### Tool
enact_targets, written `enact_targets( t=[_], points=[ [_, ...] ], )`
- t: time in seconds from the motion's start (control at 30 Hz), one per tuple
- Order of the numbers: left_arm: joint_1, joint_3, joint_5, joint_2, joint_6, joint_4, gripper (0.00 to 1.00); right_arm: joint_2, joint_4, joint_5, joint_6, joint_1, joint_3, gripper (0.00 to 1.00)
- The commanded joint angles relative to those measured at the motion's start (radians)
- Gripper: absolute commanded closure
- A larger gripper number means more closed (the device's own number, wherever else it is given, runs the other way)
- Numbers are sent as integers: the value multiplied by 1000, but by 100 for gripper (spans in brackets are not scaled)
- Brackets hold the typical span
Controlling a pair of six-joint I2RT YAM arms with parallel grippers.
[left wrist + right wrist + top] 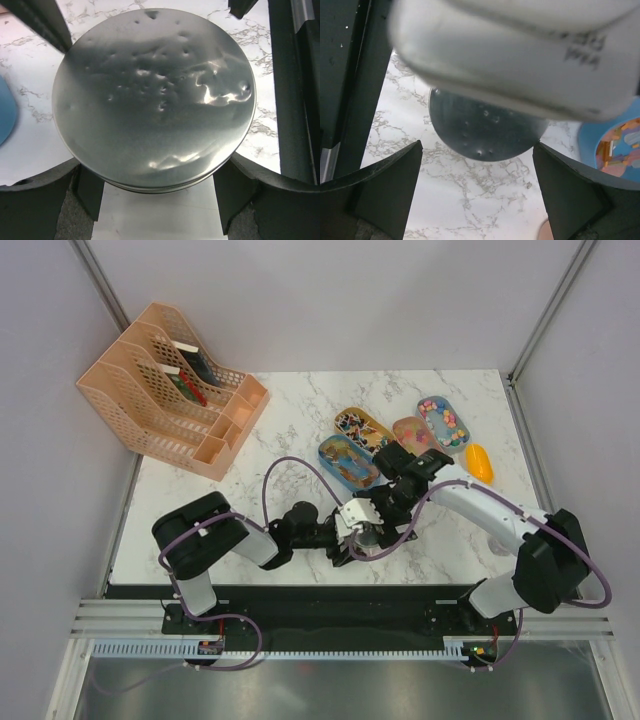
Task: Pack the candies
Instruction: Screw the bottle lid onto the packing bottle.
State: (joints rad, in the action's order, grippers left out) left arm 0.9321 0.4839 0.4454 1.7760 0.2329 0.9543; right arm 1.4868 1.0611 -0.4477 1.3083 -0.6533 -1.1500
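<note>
Marble table (310, 405), (seemingly lilac) walls (330, 300).

The rack (170, 390) blocks the table's (300, 405) far left corner, and the trays (322, 450) and scoop (479, 462) crowd the far right part. Bare marble lies between them along the far edge. At the middle of the near edge the tin (155, 100) is hemmed in. The left gripper (154, 170) straddles its near side, the right gripper (477, 160) stands close by with jaws wide, and the right arm slants across the near right part.
</note>
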Motion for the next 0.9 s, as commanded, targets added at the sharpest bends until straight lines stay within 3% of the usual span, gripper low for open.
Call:
enact_targets(
  t=[0.0, 0.23, 0.47, 0.87],
  points=[
    [13, -11, -39, 31, 28, -115, 66, -86, 66, -11, -55, -19, 56, 2],
    [13, -11, -40, 31, 28, -114, 66, -200, 83, -19, -188, -69, 130, 2],
    [13, -15, -28, 28, 34, -117, 67, -230, 56, 99, -204, -65, 154, 2],
    [13, -18, -13, 23, 42, -123, 67, -97, -47, 46, -164, -19, 6, 2]
  ],
)
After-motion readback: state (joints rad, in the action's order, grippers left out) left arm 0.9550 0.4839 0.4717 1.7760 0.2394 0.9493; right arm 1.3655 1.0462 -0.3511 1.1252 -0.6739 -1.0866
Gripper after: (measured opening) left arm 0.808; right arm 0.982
